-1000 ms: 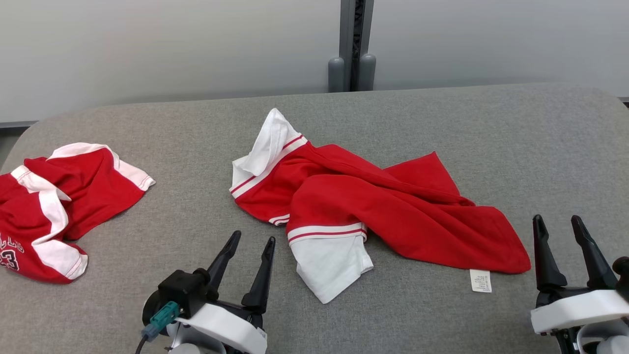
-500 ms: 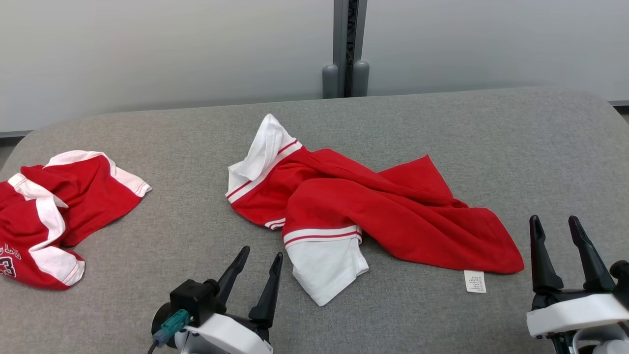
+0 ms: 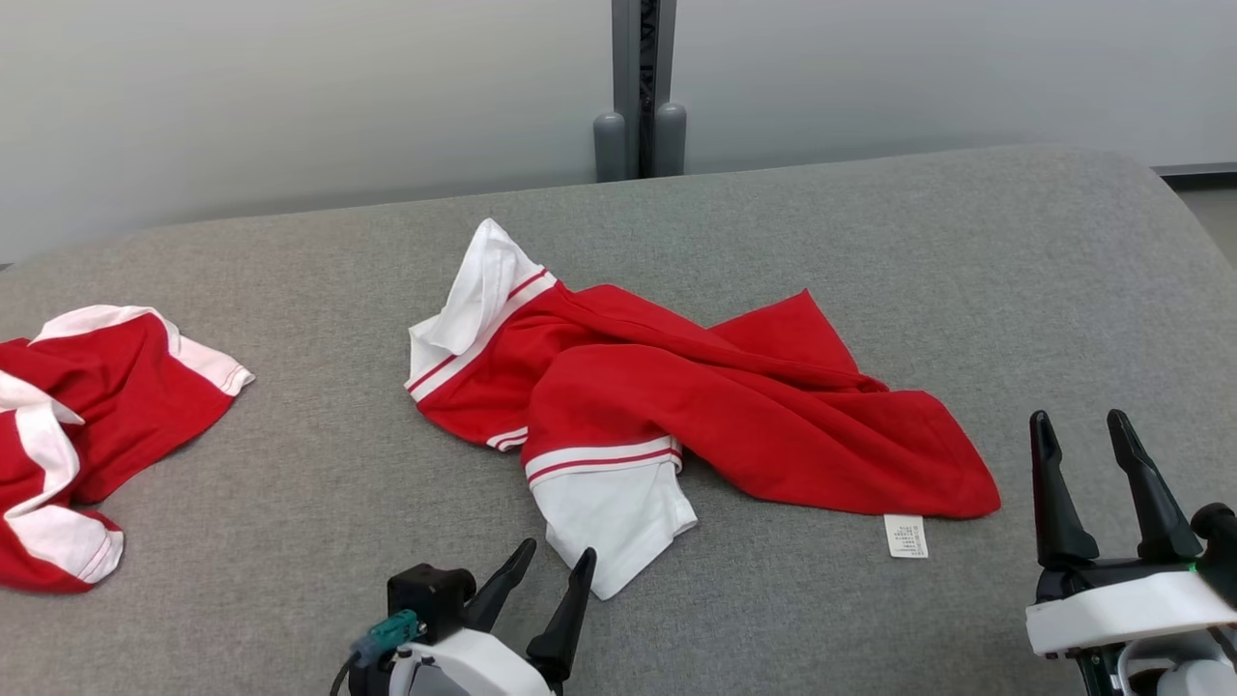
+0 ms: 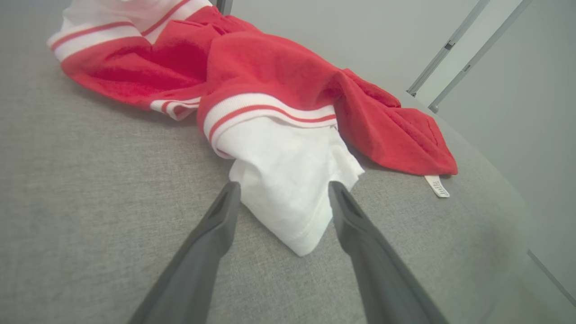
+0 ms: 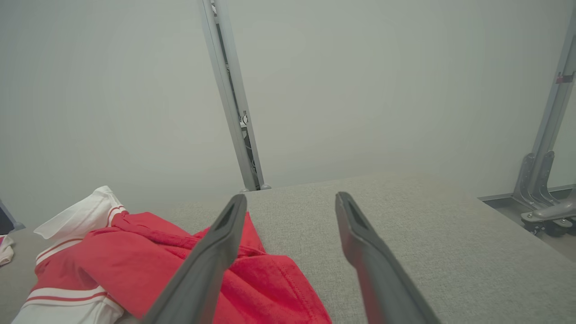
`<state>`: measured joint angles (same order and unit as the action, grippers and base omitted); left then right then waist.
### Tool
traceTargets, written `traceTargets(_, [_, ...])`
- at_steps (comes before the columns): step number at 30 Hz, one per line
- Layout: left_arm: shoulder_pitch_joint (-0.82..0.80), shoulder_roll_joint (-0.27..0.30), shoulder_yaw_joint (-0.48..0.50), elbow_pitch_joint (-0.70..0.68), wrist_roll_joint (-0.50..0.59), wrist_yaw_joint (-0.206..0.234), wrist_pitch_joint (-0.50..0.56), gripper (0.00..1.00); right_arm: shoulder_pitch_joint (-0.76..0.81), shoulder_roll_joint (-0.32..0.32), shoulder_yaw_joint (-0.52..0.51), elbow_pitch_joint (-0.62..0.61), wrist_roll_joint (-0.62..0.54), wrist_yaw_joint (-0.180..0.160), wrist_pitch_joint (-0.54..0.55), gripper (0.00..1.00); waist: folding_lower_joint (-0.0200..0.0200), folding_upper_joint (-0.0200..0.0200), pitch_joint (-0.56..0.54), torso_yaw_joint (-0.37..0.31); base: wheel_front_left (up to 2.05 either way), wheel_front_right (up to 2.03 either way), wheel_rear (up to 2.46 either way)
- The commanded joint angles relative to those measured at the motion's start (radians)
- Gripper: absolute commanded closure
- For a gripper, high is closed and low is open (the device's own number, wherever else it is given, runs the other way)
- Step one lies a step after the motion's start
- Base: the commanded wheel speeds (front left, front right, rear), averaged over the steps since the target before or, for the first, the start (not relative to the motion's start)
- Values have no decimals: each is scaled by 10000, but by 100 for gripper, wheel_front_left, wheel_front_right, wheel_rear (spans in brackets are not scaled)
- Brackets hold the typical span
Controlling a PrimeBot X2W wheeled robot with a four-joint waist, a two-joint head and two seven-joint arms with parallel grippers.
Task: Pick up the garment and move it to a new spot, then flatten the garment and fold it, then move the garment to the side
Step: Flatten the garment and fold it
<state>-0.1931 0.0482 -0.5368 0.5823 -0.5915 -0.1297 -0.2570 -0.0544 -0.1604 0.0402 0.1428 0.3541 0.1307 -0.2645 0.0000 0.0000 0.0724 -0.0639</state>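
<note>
Red-and-white spare shirt sits crumpled at the far left of the grey bench, and it slides towards the frame edge as our head swings right: that is the camera, not the cloth. Next along, the left hand is the real mover. Fingers spread wide, it has crept across to the white sleeve, and our wrist view frames that sleeve's tip between them, nothing gripped yet. The garment itself lies rumpled mid-bench, unmoved, its label poking out at the near hem. Over on the right, the right hand waits near the red corner, fingers apart and empty. We judge the pick-up is about to begin, sleeve first.
</note>
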Motion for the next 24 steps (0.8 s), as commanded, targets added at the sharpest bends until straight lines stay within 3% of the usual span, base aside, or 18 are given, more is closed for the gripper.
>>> traceTargets(1, [-268, 43, -82, 152, -209, -15, -28, 0, -115, -28, 4, -52, -13, 6, -7, 0, 0, 0, 88, -104, 0, 0, 0])
traceTargets(12, [-1242, 73, -807, 1526, -1306, -15, -68, 0, -311, 36, 129, -67, 29, 6, -7, 0, 0, 0, 331, -554, 0, 0, 0])
traceTargets(20, [-1677, 188, -479, 2242, -1672, -15, -78, 0, -378, 100, 158, -79, -1, 6, -6, 0, 0, 0, 460, -695, 0, 0, 0])
traceTargets(24, [-1573, 136, -1080, 2108, -2131, -15, -8, 0, -394, 126, 181, -21, -22, 6, -6, 0, 0, 0, 470, -719, 0, 0, 0])
